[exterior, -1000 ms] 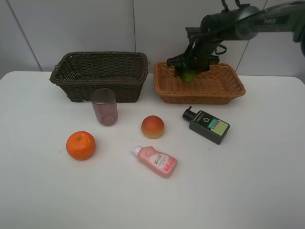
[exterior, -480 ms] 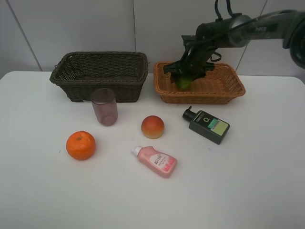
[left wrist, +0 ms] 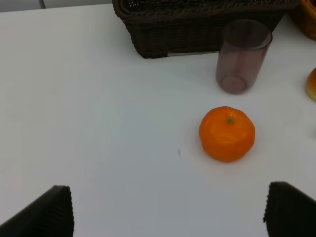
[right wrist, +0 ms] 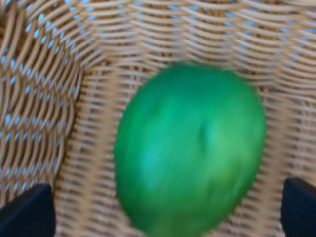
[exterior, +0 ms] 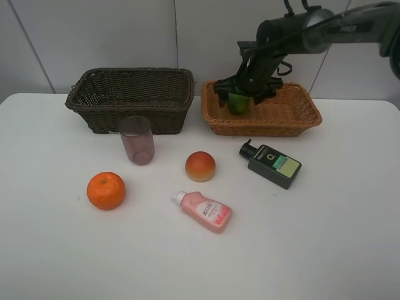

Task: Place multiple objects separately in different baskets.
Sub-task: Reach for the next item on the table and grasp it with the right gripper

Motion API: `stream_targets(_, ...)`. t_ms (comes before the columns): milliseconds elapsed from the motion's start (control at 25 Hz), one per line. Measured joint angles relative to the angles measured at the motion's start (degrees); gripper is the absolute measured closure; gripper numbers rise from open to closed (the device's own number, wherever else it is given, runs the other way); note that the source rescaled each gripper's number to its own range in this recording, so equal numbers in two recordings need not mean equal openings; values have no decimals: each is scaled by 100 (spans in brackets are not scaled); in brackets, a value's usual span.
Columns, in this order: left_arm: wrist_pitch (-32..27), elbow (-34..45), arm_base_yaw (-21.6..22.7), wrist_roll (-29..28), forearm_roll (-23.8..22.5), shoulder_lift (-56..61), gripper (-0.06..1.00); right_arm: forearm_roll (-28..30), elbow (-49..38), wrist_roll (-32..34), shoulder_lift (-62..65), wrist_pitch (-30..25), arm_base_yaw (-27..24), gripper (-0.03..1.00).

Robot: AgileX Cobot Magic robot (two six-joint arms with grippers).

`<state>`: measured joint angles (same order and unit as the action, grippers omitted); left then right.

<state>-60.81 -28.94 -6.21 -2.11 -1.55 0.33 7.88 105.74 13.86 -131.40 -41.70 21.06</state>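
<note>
The right arm (exterior: 325,31) is a thick dark grey tube with rounded joints, small white lettering (exterior: 351,28) and black cables (exterior: 289,7) looping above. It ends in the black right gripper (exterior: 242,94). The left gripper (left wrist: 168,212) has black fingertips (left wrist: 47,212) with finely ribbed edges.

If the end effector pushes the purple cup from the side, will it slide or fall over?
The purple cup stands upright and is taller than it is wide, so a push near its rim would probably tip it. It looks empty and translucent, so it is likely light; a low push may slide it on the smooth table. Once down, it could roll.
</note>
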Motion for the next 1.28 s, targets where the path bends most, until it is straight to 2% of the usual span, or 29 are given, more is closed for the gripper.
stream_targets(320,0,0,0,0,0,0,-6,-52,0,0,600,-1173,376,-3)
stream_targets(520,0,0,0,0,0,0,-6,-233,0,24,768,-1706,767,-3)
stream_targets(840,0,0,0,0,0,0,-6,-363,0,650,866,-2378,1501,-3)
stream_targets(1080,0,0,0,0,0,0,-6,-334,0,1354,872,-2504,1873,-3)
stream_targets(1280,0,0,0,0,0,0,-6,-310,-272,1952,890,-2142,2020,-3)
